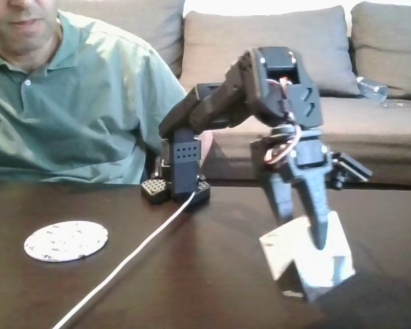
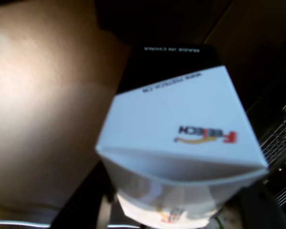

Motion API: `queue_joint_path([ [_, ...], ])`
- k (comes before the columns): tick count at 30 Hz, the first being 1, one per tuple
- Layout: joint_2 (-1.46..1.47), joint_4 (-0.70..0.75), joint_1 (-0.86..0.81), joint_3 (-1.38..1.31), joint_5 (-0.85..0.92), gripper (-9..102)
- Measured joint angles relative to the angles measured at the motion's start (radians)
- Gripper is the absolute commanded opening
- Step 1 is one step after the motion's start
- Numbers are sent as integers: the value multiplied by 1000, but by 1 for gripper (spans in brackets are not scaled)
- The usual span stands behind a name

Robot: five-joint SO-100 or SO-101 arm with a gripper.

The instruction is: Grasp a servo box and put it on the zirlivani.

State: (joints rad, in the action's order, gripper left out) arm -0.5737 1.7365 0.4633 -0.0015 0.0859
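Observation:
The servo box (image 1: 282, 251) is a small white box standing tilted on the dark table at the right of the fixed view. My gripper (image 1: 303, 233) reaches down over it, one black finger on each side, shut on it. The wrist view has the same servo box (image 2: 190, 124) close up. It shows a white face with a red and yellow logo, and a black band with white print on its far side. The zirlivani (image 1: 66, 240), a flat round white speckled disc, lies on the table far to the left, well apart from the box and gripper.
A white cable (image 1: 137, 257) runs from the arm's base (image 1: 177, 185) diagonally toward the front left, between disc and box. A person in a green shirt (image 1: 75, 116) sits behind the table at left. A grey sofa (image 1: 274, 48) stands behind.

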Motion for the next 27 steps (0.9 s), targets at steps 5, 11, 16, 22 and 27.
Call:
queue_joint_path([
  [5, -3, 0, -12, 49, -3, 18],
  [11, -186, 0, -15, 186, -15, 18],
  [16, -482, 0, -15, 400, -28, 18],
  [22, -838, 0, -89, 742, -31, 18],
  [27, -1121, 0, -293, 1046, 23, 18],
])
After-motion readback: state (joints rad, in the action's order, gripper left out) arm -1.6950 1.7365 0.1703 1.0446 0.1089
